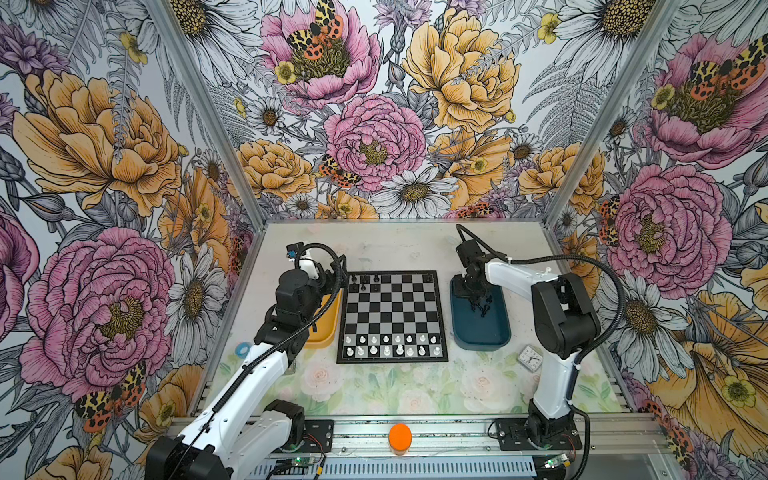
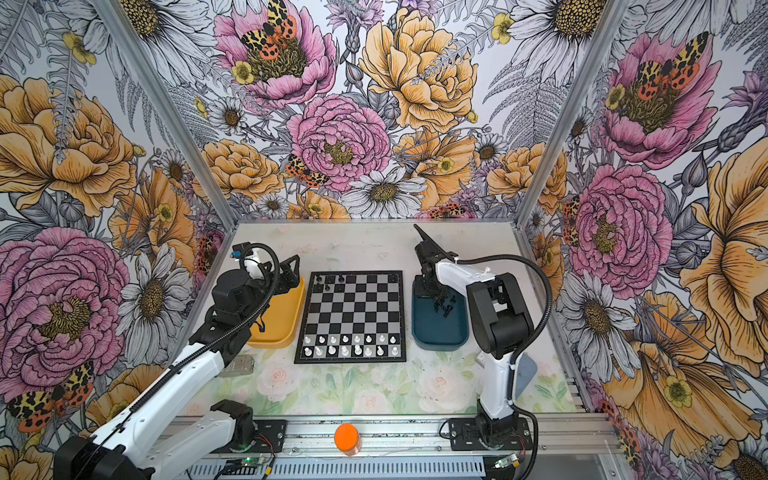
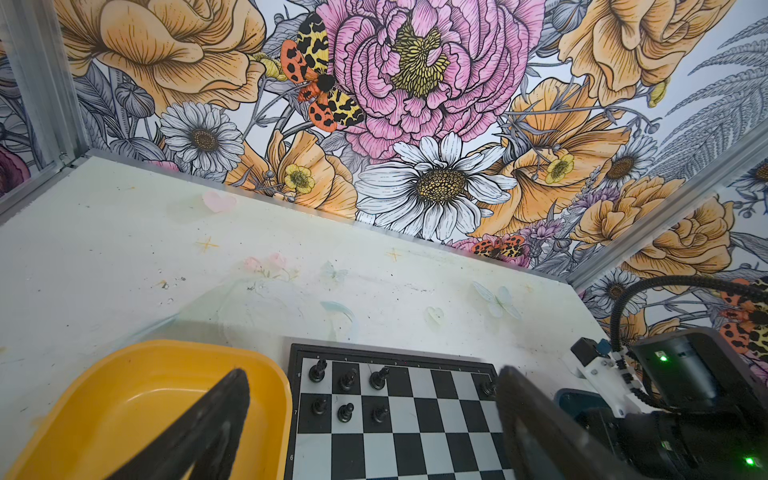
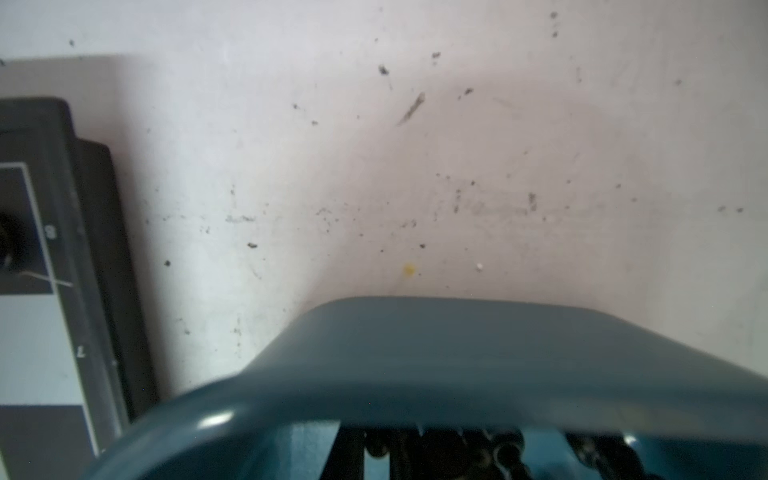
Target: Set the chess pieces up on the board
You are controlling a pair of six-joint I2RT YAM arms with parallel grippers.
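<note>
Tiny black chess pieces [image 3: 318,370], black-silver board [image 1: 392,316]

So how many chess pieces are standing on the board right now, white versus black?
White pieces: 16
Black pieces: 7
Total on the board: 23
More black ones lie heaped in the blue tray, too tangled to count.
</note>
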